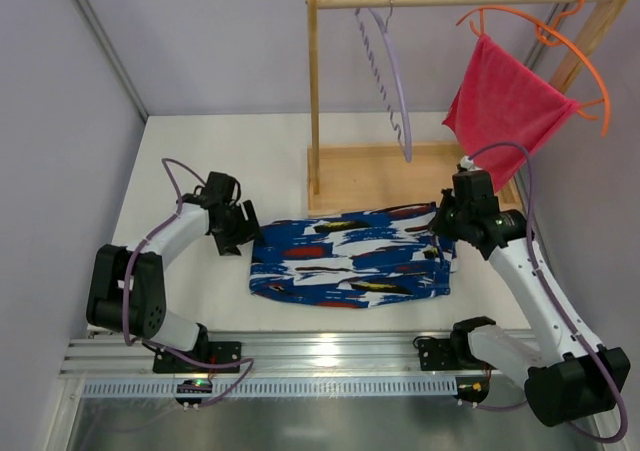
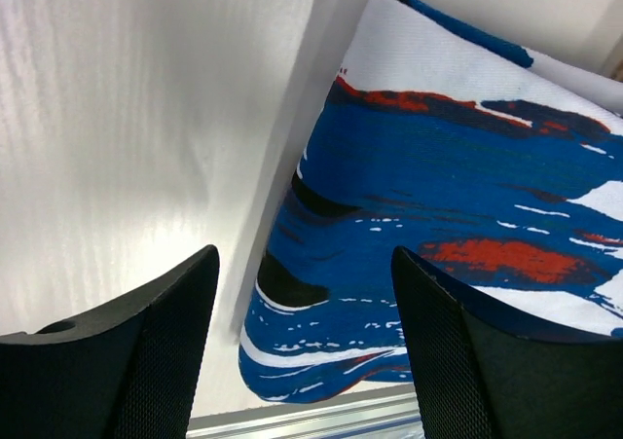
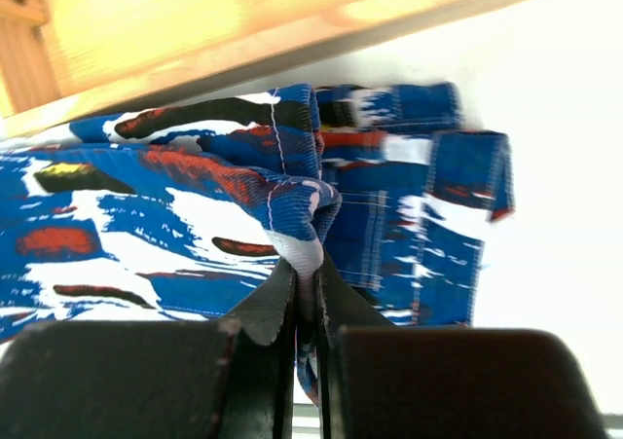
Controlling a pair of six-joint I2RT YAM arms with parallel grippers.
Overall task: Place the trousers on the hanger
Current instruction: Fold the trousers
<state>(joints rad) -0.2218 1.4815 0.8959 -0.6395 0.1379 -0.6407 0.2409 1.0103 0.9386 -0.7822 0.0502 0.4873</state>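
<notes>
The trousers (image 1: 350,261) lay folded flat on the table (image 1: 200,156), just in front of the wooden base (image 1: 370,176). My right pincer (image 3: 305,281), raised well above the table, pinched a fold at their right end; my left pincer (image 2: 304,303) hovered spread at their left edge.

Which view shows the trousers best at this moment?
Top external: the whole trousers lie folded on the table. Left wrist shows just one end; right wrist shows a fold pinched in the right gripper.
</notes>
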